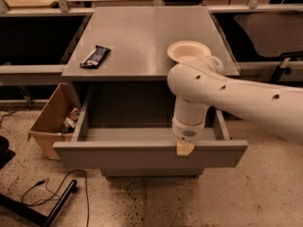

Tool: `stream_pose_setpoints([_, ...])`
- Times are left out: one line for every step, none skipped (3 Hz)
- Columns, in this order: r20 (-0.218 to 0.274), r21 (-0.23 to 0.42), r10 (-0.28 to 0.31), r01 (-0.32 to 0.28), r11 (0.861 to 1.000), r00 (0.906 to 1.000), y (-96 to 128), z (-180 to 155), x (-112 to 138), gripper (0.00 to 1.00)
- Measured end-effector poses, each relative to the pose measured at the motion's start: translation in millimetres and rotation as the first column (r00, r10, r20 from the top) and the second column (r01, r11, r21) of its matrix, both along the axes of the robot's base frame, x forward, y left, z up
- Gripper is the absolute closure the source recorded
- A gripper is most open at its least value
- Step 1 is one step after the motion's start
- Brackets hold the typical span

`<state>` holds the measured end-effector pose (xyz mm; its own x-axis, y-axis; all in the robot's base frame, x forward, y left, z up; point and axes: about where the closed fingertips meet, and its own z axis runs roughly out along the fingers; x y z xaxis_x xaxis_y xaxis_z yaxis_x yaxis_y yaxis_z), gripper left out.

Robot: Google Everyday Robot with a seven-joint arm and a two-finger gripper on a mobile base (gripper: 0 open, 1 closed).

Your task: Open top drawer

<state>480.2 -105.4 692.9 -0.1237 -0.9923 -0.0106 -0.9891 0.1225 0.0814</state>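
Observation:
The top drawer [142,156] of the grey cabinet stands pulled far out, its wide flat front panel toward me and its grey box interior [128,134] showing empty. My white arm reaches in from the right and bends down over the drawer. My gripper [185,148] hangs at the top edge of the front panel, right of its middle, with a tan fingertip hooked over the rim. The lower drawer fronts are mostly hidden beneath the open drawer.
On the cabinet top [142,37] lie a dark snack bar [95,56] at the left and a white bowl [188,51] at the right. An open cardboard box [52,119] sits on the floor to the left. A black cable [57,193] runs across the floor.

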Motion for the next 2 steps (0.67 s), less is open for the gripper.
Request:
stream_pose_setpoints([-0.012,-0.003,0.004,-0.004,1.000,0.9999,-2.6,1.9,-15.2,1.00])
stream_pose_setpoints([-0.022,0.029,0.041,-0.041,0.999,0.9989,-2.8,11.8,-52.8,1.00])
